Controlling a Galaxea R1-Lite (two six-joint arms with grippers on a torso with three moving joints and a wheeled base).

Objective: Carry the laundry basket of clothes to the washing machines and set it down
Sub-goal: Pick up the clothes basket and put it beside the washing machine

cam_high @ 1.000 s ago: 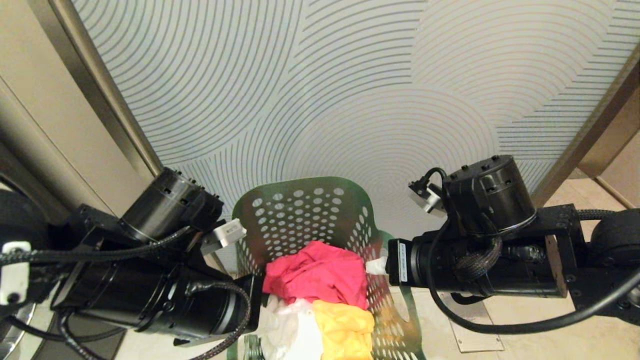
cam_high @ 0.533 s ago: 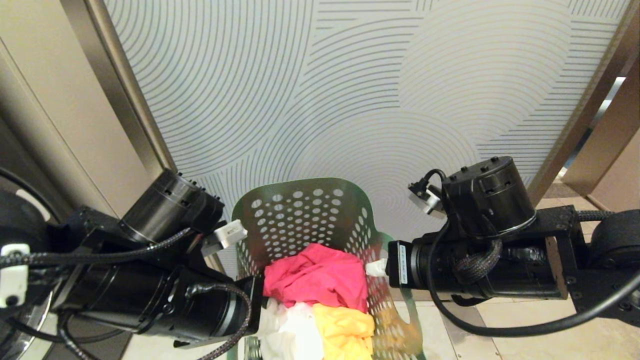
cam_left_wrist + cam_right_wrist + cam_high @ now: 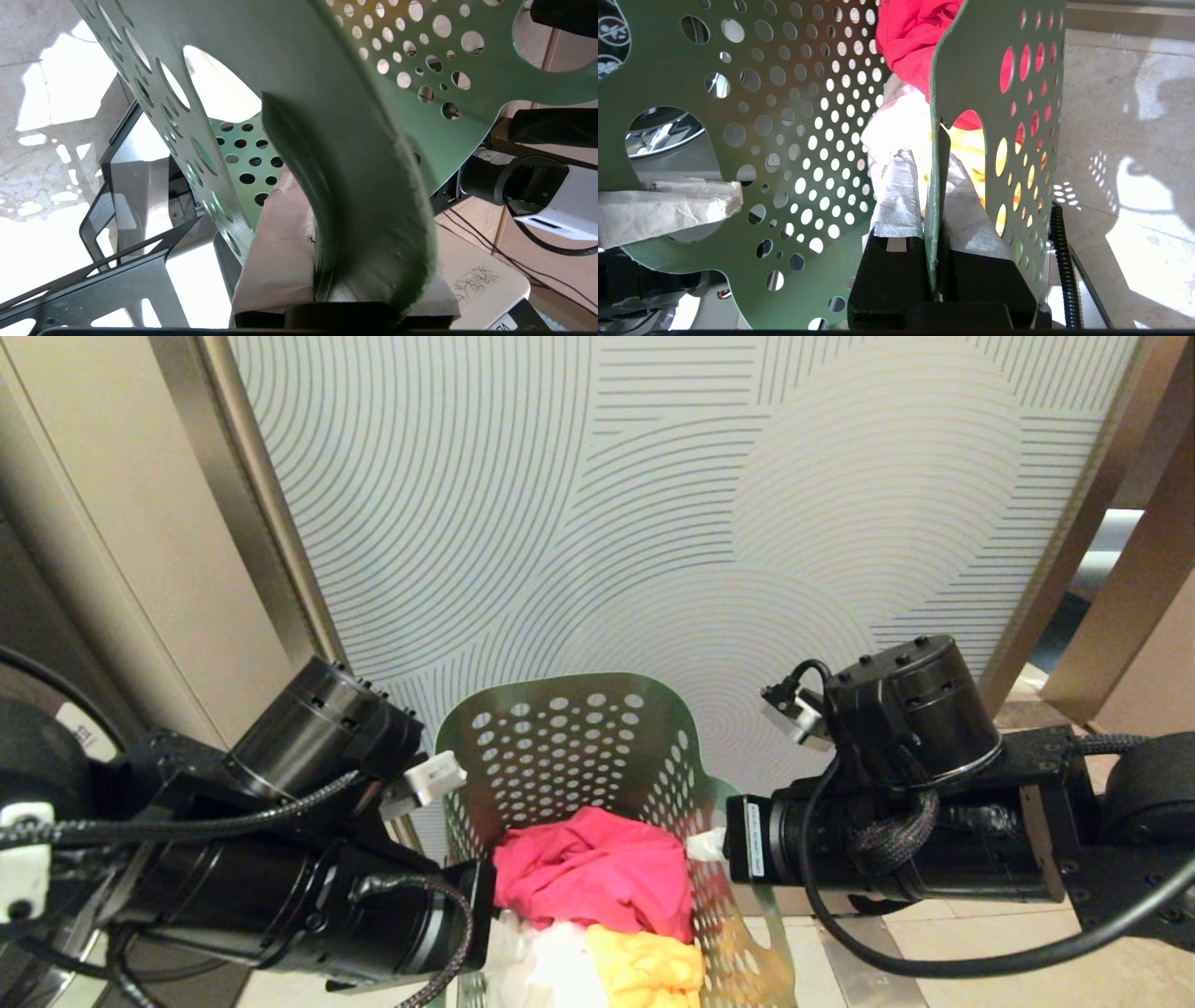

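Claws both pinch my laundry basket point(image 3: 569, 747): left claw point(image 3: 322, 280) on its nine o'clock rim, right claw point(image 3: 936, 186) at three, clothes point(image 3: 588, 873) inside.

Green laundry basket point(image 3: 569, 747) of clothes point(image 3: 588, 877) between two black arms, before a line-patterned wall point(image 3: 653, 523).

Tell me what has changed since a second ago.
Only the head camera's view shifted: the patterned panel slid down-frame, showing more of the opening at far right. The left gripper and right gripper stay clamped on the laundry basket walls; the clothes lie unchanged.
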